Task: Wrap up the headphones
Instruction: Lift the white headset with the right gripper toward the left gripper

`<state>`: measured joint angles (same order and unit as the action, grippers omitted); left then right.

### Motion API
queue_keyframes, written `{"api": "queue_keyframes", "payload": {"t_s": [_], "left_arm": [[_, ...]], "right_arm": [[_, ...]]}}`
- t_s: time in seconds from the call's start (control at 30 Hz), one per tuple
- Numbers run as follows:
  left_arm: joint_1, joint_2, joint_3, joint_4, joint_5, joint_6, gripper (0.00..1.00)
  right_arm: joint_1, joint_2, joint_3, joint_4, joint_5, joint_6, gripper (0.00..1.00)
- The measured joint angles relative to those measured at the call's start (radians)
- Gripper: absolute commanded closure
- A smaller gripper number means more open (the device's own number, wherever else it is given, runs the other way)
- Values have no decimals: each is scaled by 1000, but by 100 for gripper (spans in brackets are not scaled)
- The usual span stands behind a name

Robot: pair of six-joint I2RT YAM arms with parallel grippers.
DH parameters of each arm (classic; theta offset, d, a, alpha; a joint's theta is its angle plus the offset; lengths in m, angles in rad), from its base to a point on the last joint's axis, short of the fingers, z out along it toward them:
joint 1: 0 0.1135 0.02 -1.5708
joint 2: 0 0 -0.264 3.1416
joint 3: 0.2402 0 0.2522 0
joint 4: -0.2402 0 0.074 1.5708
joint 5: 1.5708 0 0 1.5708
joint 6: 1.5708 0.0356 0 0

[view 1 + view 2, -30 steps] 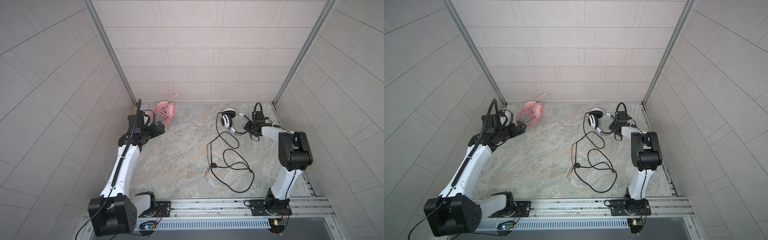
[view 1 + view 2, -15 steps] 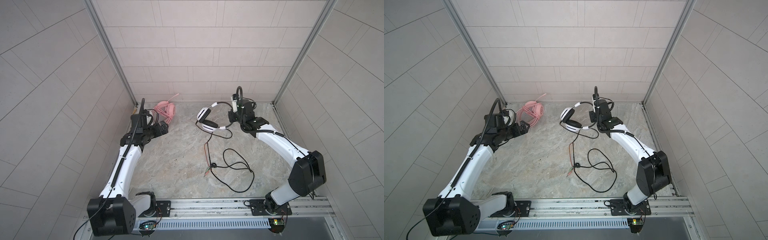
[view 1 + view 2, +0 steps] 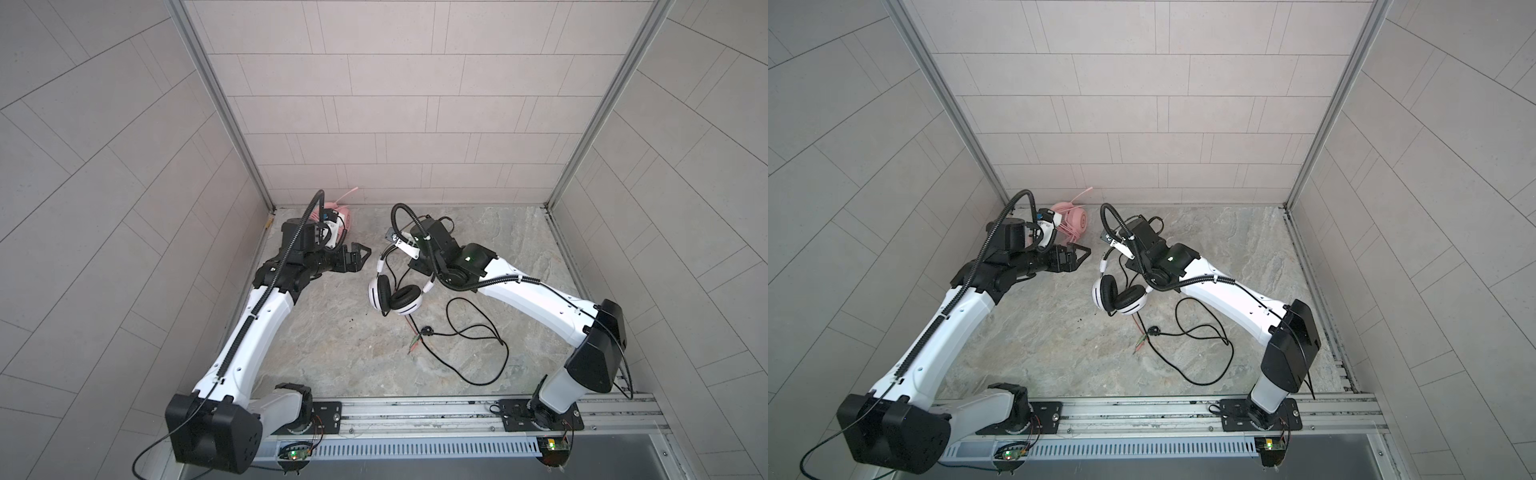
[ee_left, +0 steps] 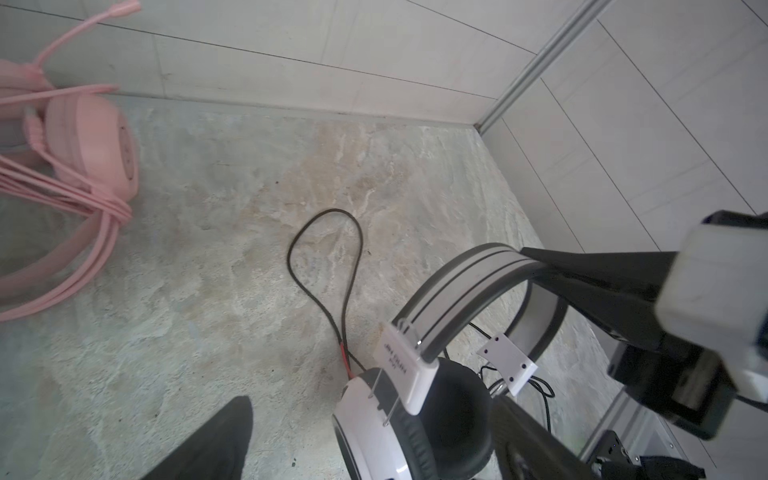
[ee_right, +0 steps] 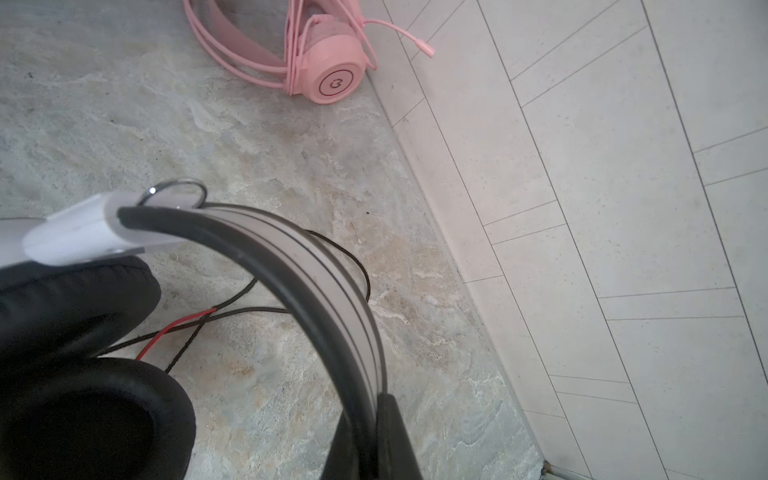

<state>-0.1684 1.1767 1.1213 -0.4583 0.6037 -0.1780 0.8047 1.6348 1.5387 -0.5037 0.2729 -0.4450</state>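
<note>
Right claw [image 5: 376,434] grips white-and-black headphones [image 3: 395,297]; pink headphones [image 5: 332,79] lie by back wall [image 3: 395,166].

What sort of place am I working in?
Probably a robot test cell: tiled walls box in a stone-look floor, with left arm and right arm mounted on a front rail.

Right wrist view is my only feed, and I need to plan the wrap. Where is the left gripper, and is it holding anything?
Observer: In both top views the left gripper is open and empty. It hovers between the pink headphones and the white-and-black headphones.
Operator: I only see a short stretch of black cable. Where does the rest run?
Observer: The black cable lies unwrapped in loose loops on the floor, on the near side of the ear cups, toward the arms' base rail.
</note>
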Motion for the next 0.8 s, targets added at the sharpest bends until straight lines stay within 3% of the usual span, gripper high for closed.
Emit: {"api": "queue_keyframes", "payload": {"t_s": [0.17, 0.37, 0.53, 0.8], "left_arm": [[-58, 15, 23, -2, 60, 84, 17], [-84, 58, 55, -45, 117, 200, 20], [-90, 71, 57, -84, 113, 269, 24], [-135, 82, 88, -136, 58, 321, 30]], "right_arm": [[9, -7, -4, -37, -69, -6, 100], [9, -42, -4, -69, -190, 8, 100], [9, -66, 5, -95, -272, 21, 100], [11, -58, 46, -167, -301, 37, 100]]}}
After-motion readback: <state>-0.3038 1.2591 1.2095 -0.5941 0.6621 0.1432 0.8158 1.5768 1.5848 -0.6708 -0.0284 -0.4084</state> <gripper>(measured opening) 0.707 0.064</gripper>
